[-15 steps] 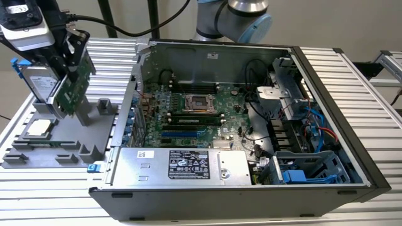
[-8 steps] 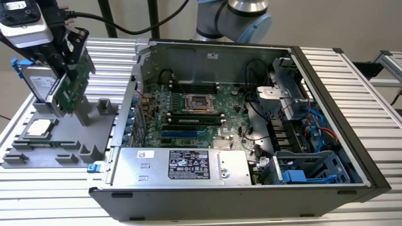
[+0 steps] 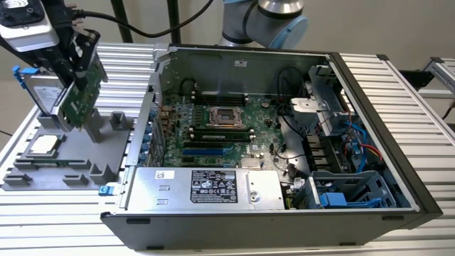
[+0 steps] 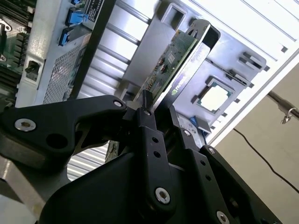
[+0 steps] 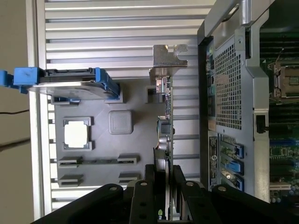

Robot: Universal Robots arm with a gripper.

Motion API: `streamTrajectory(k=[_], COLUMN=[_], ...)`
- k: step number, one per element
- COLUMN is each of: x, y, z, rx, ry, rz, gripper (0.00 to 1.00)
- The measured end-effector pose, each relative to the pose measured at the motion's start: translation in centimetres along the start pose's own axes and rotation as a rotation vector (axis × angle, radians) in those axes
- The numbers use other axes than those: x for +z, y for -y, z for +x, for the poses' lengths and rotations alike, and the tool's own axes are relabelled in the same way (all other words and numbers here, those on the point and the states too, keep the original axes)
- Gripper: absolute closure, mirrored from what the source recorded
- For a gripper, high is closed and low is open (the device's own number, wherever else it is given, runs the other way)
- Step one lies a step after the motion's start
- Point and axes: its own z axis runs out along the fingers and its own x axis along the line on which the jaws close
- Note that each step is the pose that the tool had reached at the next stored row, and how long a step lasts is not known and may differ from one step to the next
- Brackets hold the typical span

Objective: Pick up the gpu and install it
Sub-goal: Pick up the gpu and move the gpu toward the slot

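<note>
gripper (image 4: 156, 112) jaws closed tight on the gpu (image 3: 80, 98), pinching its thin edge btw both fingers. card is upright, slightly tilted, over the grey parts tray (image 3: 106, 160), just beside the open pc case (image 3: 284, 58), on the exterior view's left. cpu chip (image 3: 44, 144) sits in the tray nearby.

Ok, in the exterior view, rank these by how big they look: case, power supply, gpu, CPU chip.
1. case
2. power supply
3. gpu, seen tilted, so its place below the power supply is unsure
4. CPU chip
</note>
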Motion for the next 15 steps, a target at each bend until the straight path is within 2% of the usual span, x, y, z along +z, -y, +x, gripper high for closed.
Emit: streamTrajectory(k=[15], x=[-0.69], y=[-0.03], z=[-0.01], rx=[0.000], ry=[0.0000], rz=[0.0000], gripper=[1.00])
